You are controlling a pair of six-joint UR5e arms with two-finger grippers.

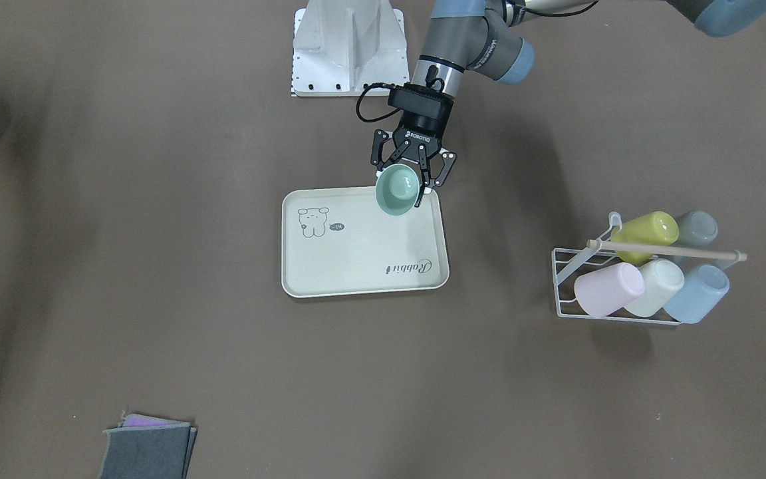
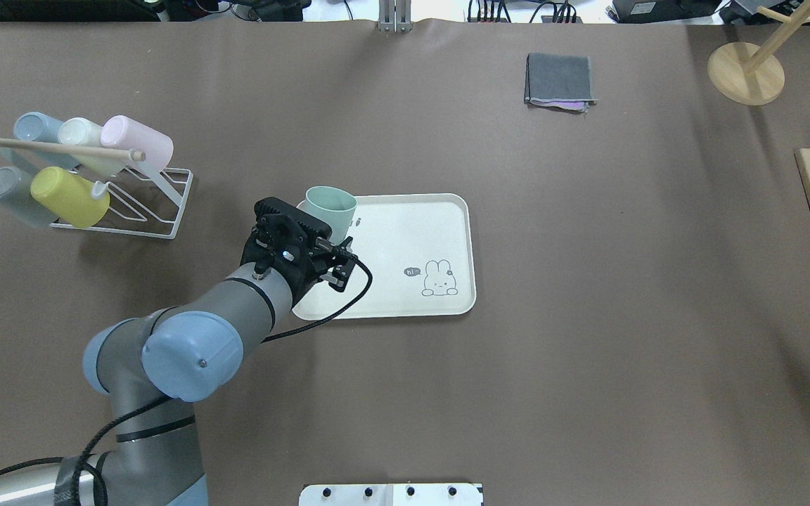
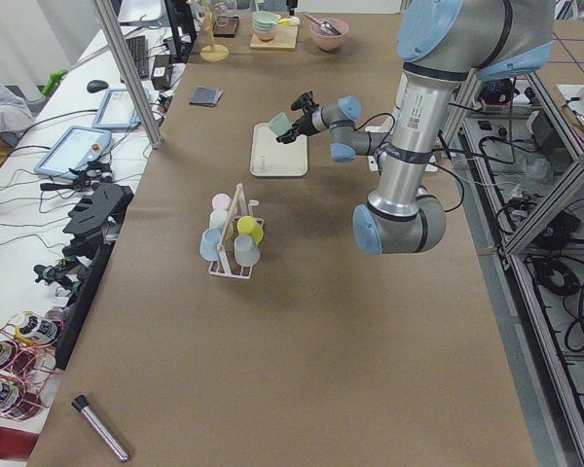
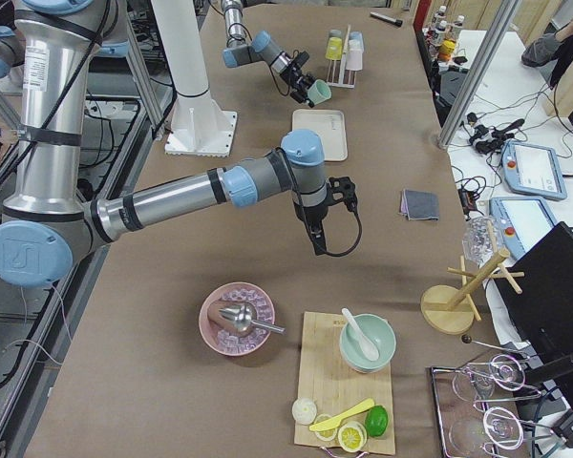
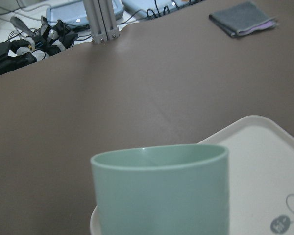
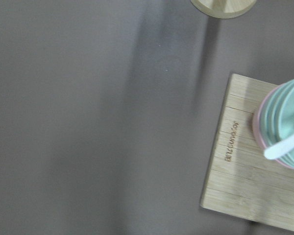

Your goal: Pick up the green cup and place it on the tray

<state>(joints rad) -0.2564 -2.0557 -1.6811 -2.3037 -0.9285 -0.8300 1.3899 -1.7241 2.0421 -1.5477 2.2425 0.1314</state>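
My left gripper (image 1: 404,181) is shut on the green cup (image 1: 397,190), a pale mint tumbler with its mouth open to the front-facing camera. The cup hangs slightly tilted over the left side of the cream tray (image 1: 356,266). The cup also shows in the overhead view (image 2: 331,207) at the tray's (image 2: 405,232) left far corner, and fills the left wrist view (image 5: 161,191) with the tray's rim (image 5: 264,152) behind it. My right gripper (image 4: 317,246) hangs far from the tray; it is open.
A white wire rack (image 2: 159,211) holding several cups, among them a yellow-green one (image 2: 67,197), stands on the robot's left. A folded grey cloth (image 2: 560,81) lies far across the table. A wooden board (image 6: 245,166) with stacked bowls lies under the right wrist.
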